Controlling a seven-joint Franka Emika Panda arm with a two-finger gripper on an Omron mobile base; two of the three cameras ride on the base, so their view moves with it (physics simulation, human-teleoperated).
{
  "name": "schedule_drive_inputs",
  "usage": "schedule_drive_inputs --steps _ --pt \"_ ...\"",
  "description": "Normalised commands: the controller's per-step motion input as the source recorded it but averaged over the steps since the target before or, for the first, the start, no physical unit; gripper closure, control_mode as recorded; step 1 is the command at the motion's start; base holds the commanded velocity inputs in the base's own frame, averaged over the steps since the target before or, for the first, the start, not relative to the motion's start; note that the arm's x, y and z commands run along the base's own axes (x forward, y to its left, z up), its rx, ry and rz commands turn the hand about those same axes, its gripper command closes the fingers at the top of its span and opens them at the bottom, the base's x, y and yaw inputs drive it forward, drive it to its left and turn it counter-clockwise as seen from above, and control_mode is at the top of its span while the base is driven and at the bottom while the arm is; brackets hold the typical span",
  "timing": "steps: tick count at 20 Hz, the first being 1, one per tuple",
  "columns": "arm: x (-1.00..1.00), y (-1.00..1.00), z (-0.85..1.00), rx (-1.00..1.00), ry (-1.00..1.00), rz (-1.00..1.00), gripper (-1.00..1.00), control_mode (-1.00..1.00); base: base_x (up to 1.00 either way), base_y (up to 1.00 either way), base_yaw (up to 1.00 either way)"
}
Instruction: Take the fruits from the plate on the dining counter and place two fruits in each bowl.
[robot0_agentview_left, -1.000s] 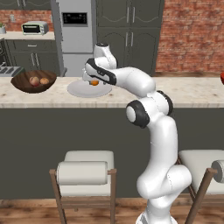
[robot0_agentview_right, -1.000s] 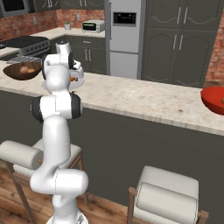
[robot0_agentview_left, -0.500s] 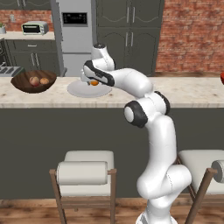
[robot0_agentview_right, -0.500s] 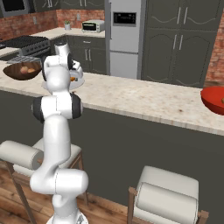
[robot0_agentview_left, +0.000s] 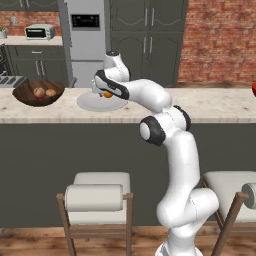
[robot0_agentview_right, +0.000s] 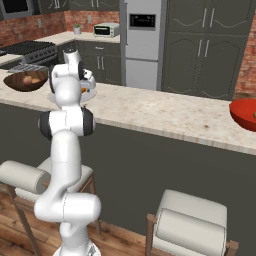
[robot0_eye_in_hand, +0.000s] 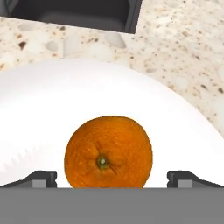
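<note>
Claw (robot0_eye_in_hand: 111, 177) is wide open, w/ one tip on each side of the orange (robot0_eye_in_hand: 108, 152). Orange sits on the white plate (robot0_eye_in_hand: 52, 109) on the dining counter (robot0_agentview_left: 210, 107). Nothing grabbed.

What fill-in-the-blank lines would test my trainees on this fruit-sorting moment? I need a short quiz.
1. The fruit on the plate is an ____.
2. The wooden bowl holds ____ fruits.
3. The gripper has its fingertips standing ____ on either side of that fruit.
4. The red bowl sits at the counter's far ____ end in the right base view.

Missing words: orange; two; open; right
</note>
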Motion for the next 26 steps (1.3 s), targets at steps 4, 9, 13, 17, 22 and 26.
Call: schedule_drive_inputs --steps 4,9,13,17,22,26 --pt "0.17 0.00 -0.04 0.00 0.00 0.00 -1.00 -1.00 0.00 0.00 0.00" --pt "0.11 0.00 -0.01 0.00 0.00 0.00 -1.00 -1.00 0.00 0.00 0.00" --pt "0.00 0.00 0.00 0.00 0.00 0.00 -1.00 -1.00 0.00 0.00 0.00" --pt "0.00 0.00 0.00 0.00 0.00 0.00 1.00 -1.00 0.00 0.00 0.00" --pt "0.00 0.00 0.00 0.00 0.00 0.00 1.00 -1.00 0.00 0.00 0.00" --pt "-0.05 0.00 0.00 0.00 -0.01 0.00 1.00 -1.00 0.00 0.00 0.00"
